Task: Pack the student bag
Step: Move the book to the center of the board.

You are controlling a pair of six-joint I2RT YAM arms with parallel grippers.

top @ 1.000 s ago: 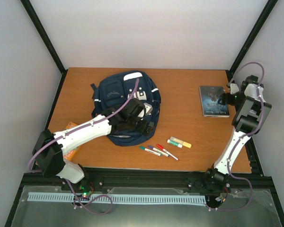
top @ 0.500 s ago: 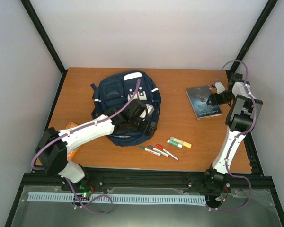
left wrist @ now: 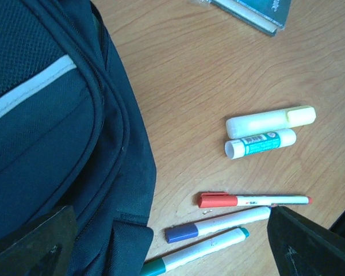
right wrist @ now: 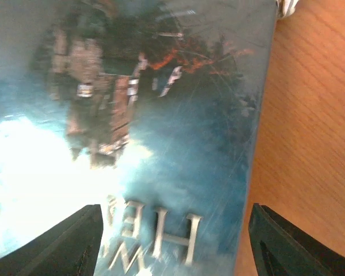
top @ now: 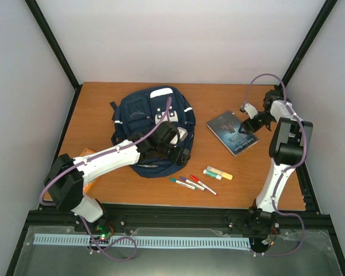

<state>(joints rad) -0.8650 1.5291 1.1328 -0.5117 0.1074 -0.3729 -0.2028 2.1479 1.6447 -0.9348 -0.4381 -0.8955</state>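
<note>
Left pincer hangs spread wide and pinches nothing, just over the near right corner of the large navy blue fabric backpack with thin white stripes. This bag lies flat on the left half of the brown wooden desk, its white patch toward the far wall. Right pincer is also spread, low over the glossy dark blue paperback book to the right of the bag; whether its tips touch the cover I cannot tell. Near the bag's corner lie three white marker pens with green, blue and red caps, and beside them a yellow-capped highlighter and a white glue stick. The bag looks soft and floppy, likely light while unfilled, so it should sag and slide when tugged; a zip pull or the seam of its opening seems the surest hold, with one pincer steadying the fabric. Plain white walls and black frame posts close in the desk
</note>
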